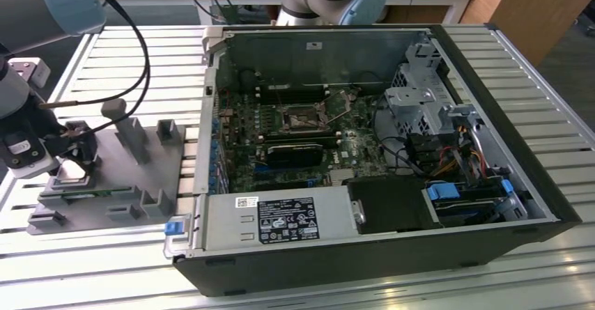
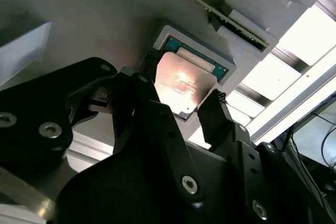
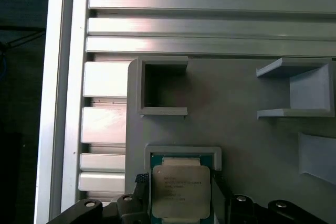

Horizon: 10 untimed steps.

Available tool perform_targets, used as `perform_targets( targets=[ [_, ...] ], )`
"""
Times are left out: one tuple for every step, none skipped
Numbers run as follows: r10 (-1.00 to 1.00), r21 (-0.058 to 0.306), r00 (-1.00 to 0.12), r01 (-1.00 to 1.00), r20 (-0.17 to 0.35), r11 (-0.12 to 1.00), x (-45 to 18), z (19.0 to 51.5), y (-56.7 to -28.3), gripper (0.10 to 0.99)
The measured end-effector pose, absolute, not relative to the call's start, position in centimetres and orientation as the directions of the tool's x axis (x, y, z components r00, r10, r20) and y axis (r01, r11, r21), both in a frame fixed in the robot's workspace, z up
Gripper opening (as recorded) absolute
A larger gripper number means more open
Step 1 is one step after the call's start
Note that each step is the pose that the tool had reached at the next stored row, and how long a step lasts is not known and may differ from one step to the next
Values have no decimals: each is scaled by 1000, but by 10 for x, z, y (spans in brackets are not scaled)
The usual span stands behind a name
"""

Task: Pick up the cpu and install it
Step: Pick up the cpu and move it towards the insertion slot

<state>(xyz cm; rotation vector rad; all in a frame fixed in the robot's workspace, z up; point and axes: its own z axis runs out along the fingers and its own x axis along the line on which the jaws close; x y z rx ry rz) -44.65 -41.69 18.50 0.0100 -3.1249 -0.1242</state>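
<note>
The cpu point(image 3: 181, 191), a flat square chip with a silver-grey top, lies in a raised grey pocket point(image 3: 182, 151) of the grey holder plate point(image 1: 153, 174). In the second wrist view the cpu point(image 2: 184, 80) glints under the light. My gripper point(image 3: 181, 199) is down over it, one black finger point(image 3: 142, 182) beside each of two opposite edges, and is not yet shut on the chip, which still rests in its pocket. In the exterior view the gripper point(image 1: 76, 158) stands at the plate's left end. The dark metal-framed socket point(image 1: 303, 120) sits on the motherboard inside the open computer case point(image 1: 372, 254).
The holder plate carries upright grey posts point(image 1: 130, 132) and open box-shaped brackets point(image 3: 163, 85). It rests on a slatted aluminium table point(image 1: 558, 150). A black cable point(image 1: 139, 52) loops above the plate. A black heatsink block point(image 1: 295, 153) lies below the socket, and drive cages fill the case's right side.
</note>
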Motion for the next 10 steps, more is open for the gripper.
perform_targets(
  targets=[
    [-7, 79, -1000, -6, 14, 997, -447, 185, -417, 620],
    [-7, 79, -1000, -6, 14, 997, -447, 185, -417, 553],
    [-7, 79, -1000, -6, 14, 997, -447, 185, -417, 553],
    [-7, 79, -1000, -6, 14, 997, -447, 185, -417, 537],
    [-7, 79, -1000, -6, 14, 997, -447, 185, -417, 537],
    [-7, 79, -1000, -6, 14, 997, -447, 185, -417, 533],
    [-7, 79, -1000, -6, 14, 997, -447, 185, -417, 533],
    [-7, 80, -1000, -6, 14, 997, -447, 185, -417, 533],
    [-7, 80, -1000, -6, 14, 997, -447, 185, -417, 533],
    [-7, 79, -1000, -6, 14, 997, -447, 185, -417, 533]
  ],
)
